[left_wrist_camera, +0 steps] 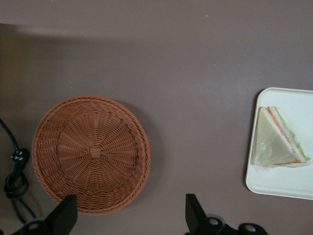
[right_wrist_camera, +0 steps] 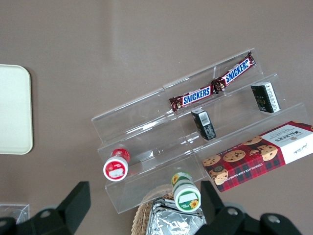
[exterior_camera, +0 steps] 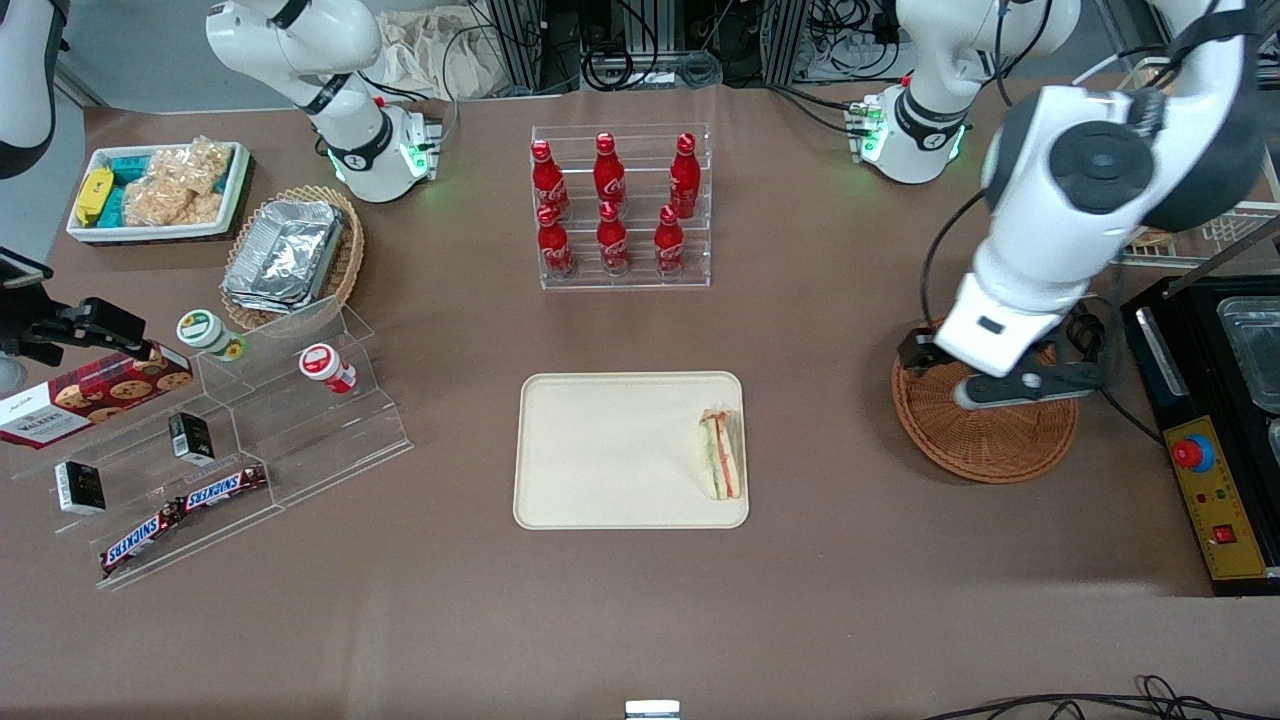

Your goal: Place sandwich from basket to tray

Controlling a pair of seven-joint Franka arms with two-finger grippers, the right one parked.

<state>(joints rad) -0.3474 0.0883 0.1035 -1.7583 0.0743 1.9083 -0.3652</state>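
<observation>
Lying on the cream tray at the edge nearest the wicker basket, the wedge sandwich looked already delivered, placed just inside the low rim. The gripper hung above the basket with its fingers spread wide and nothing between them, which suggested a release and retreat. The basket was round, shallow and reddish-brown, its weave radiating from a small central knot, and it held nothing. The sandwich showed pale bread, red and green layers, and glossy clear wrap on the cream tray.
</observation>
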